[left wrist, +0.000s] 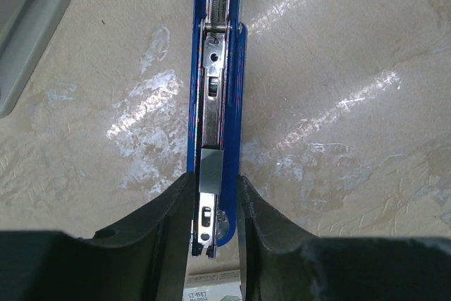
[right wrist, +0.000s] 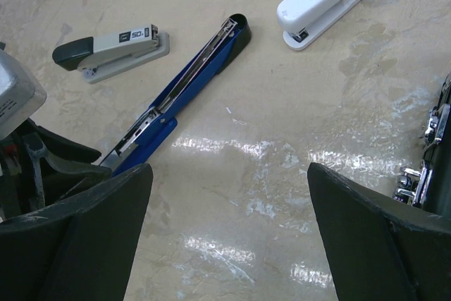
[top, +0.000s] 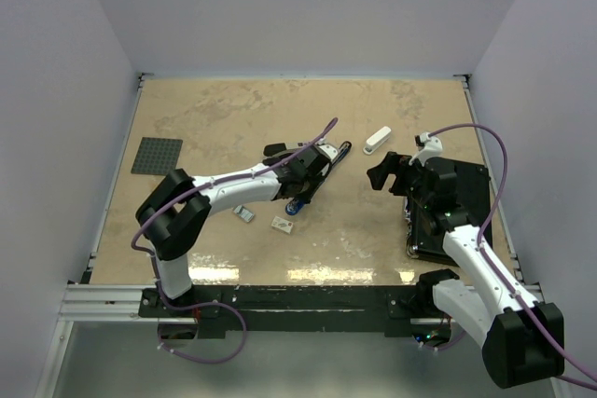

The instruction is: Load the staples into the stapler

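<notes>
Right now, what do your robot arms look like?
My left arm and right arm are white tubes with chunky black joints. A purple cable loops along each one. My fingers are plain black wedges.

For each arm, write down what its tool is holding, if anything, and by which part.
The left tool holds nothing; its part-open fingers are at the opened blue stapler, near one end. The right tool is open and holds nothing.
</notes>
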`<state>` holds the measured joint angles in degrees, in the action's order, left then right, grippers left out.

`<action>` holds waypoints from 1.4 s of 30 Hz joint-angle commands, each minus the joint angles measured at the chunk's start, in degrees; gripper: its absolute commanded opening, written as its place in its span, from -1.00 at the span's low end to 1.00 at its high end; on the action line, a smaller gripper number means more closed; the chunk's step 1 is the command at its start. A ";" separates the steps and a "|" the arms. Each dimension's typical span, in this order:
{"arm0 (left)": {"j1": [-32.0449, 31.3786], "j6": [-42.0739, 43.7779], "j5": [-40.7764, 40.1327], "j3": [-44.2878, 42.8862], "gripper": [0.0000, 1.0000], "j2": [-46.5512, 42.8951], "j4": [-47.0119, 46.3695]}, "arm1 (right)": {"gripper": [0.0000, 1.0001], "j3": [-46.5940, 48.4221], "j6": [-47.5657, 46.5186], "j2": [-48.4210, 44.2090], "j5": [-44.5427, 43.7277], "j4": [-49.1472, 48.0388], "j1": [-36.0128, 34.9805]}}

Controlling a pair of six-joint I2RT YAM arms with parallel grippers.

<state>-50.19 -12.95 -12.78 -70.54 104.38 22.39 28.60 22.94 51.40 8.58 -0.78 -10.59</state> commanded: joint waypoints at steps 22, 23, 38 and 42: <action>-2.54 -1.11 -5.15 -3.55 -0.32 3.55 -0.07 | 0.94 1.55 -0.09 -1.56 0.03 0.60 -0.13; -2.63 -1.11 -5.15 -3.46 -0.33 3.55 -0.16 | 0.94 1.55 -0.09 -1.48 0.12 0.60 -0.13; -2.80 -0.58 -8.23 -4.08 -0.38 3.99 0.28 | 0.94 1.63 0.35 -1.30 0.47 0.60 -0.22; -3.07 -0.06 -9.20 -3.99 -0.38 4.43 0.11 | 0.94 1.63 0.44 -1.30 0.47 0.60 -0.13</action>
<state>-52.71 -12.93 -19.22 -72.88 108.14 22.41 28.60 23.00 50.87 8.56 -0.01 -10.59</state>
